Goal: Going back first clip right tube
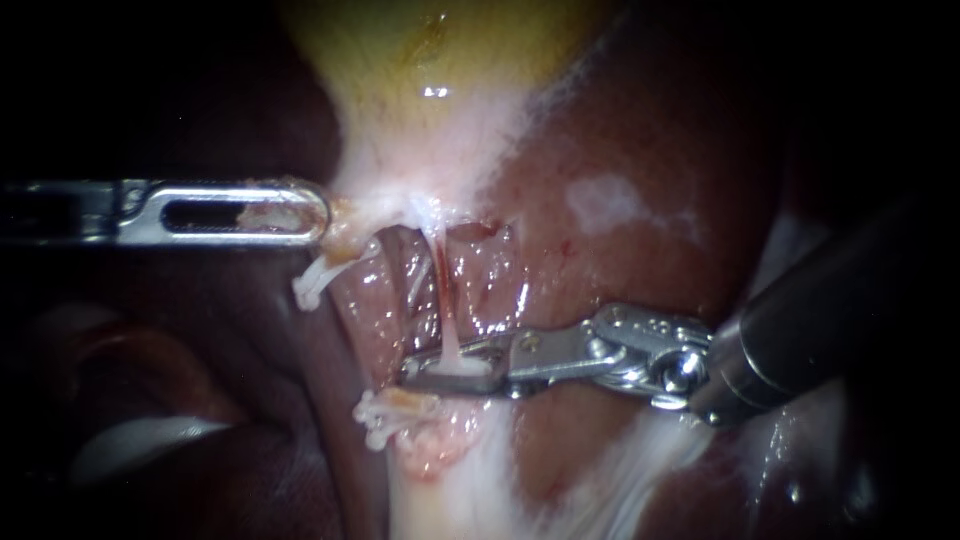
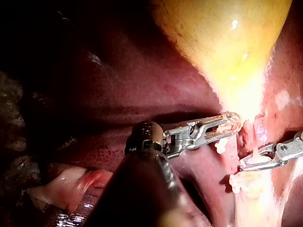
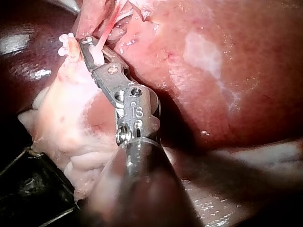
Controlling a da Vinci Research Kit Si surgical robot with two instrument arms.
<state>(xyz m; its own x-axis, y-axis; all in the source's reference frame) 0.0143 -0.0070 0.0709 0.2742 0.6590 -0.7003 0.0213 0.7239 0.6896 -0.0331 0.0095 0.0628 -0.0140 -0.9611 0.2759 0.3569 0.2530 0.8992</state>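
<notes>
thin pale pink tube [image 1: 441,290] runs down frame centre, clenched low by my right instrument's [image 1: 450,372] steel jaws. my left instrument [image 1: 318,212], centre left, grips whitish tissue [image 1: 350,200] under the yellow gallbladder [image 1: 420,50].

Can see the tube [image 1: 444,295] inside the right instrument's [image 1: 450,370] jaws. Above the tube, cannot see the gallbladder's [image 1: 420,60] cropped top; left of it, the left instrument's [image 1: 318,212] dark shaft.

Left instrument [image 2: 231,123] clamped on pale tissue [image 2: 220,144] at yellow gallbladder's [image 2: 222,42] neck, right instrument [image 2: 249,164] at a thin tube [image 2: 256,147], liver [image 2: 142,80] behind.
</notes>
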